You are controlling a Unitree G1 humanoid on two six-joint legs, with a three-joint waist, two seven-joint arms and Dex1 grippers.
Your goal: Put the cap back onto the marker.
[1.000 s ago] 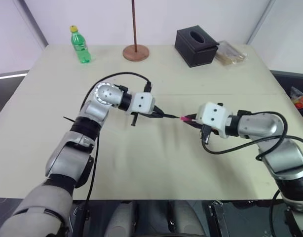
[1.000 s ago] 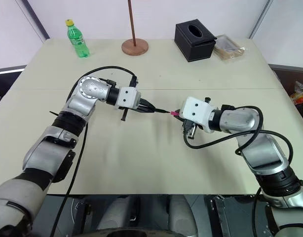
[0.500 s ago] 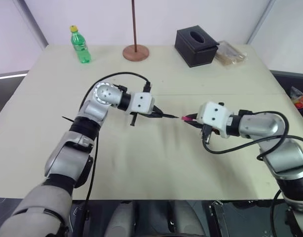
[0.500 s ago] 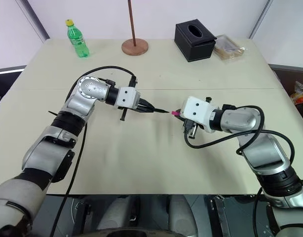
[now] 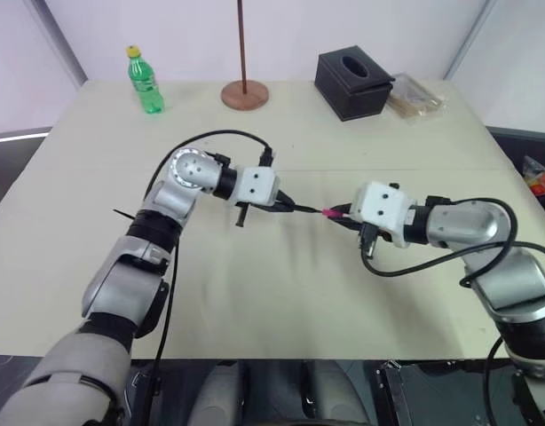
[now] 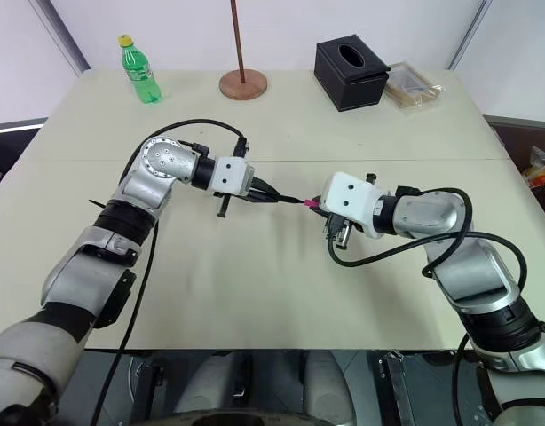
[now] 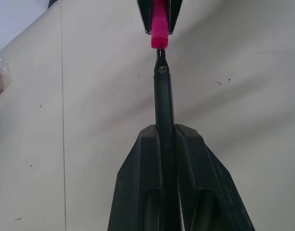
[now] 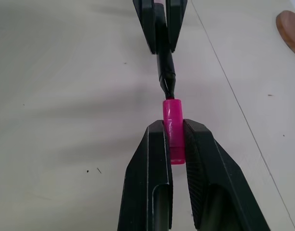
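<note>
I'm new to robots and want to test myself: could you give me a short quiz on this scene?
1. True or false: the left gripper holds the marker.
2. What colour is the cap in the right gripper?
3. The marker's tip is: A) fully inside the cap, B) right at the cap's mouth, C) resting on the table.

Key: 1 true; 2 pink; 3 B.

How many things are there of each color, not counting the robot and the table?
Pink: 1, the cap
Black: 2, the marker and the tissue box
Green: 1, the bottle
Brown: 1, the stand
Clear: 1, the packet
Total: 6
</note>
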